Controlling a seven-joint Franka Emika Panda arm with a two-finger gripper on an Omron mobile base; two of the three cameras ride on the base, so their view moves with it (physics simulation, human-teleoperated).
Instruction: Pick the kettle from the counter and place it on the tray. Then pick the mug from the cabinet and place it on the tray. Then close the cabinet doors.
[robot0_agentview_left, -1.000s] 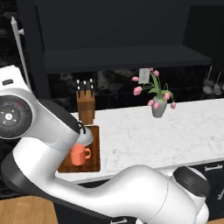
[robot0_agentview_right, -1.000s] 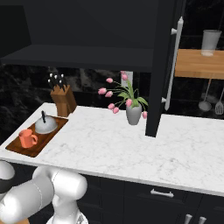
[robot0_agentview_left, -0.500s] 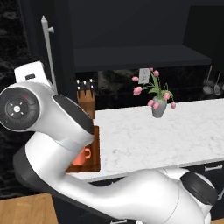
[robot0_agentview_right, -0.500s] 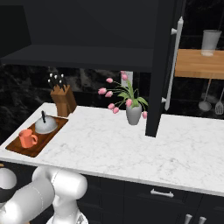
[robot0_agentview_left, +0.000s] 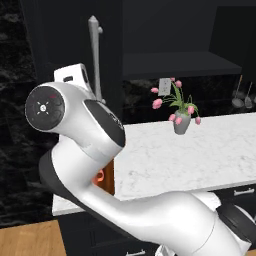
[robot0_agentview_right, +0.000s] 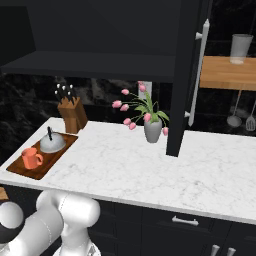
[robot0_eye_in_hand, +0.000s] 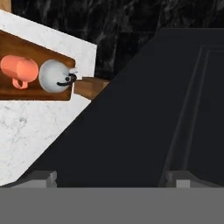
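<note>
The orange mug and the silver-grey kettle stand side by side on the reddish-brown tray at the left end of the marble counter. The hand view sees mug, kettle and tray from above. My gripper is open with nothing between its fingers, close against a black panelled cabinet door. In the left base view that left door's silver bar handle stands beside my raised hand. The right door stands open, edge-on, above the counter. The cabinet shelf is dark.
A grey vase of pink tulips stands mid-counter, and a wooden knife block behind the tray. Right of the open door, a wooden shelf holds a glass, with utensils hanging below. Dark drawers run under the counter.
My arm has risen and swung to the upper right. The left cabinet door and its handle have swung rightward across the left base view, now covering the knife block there. Mug, kettle and tray stay put.
</note>
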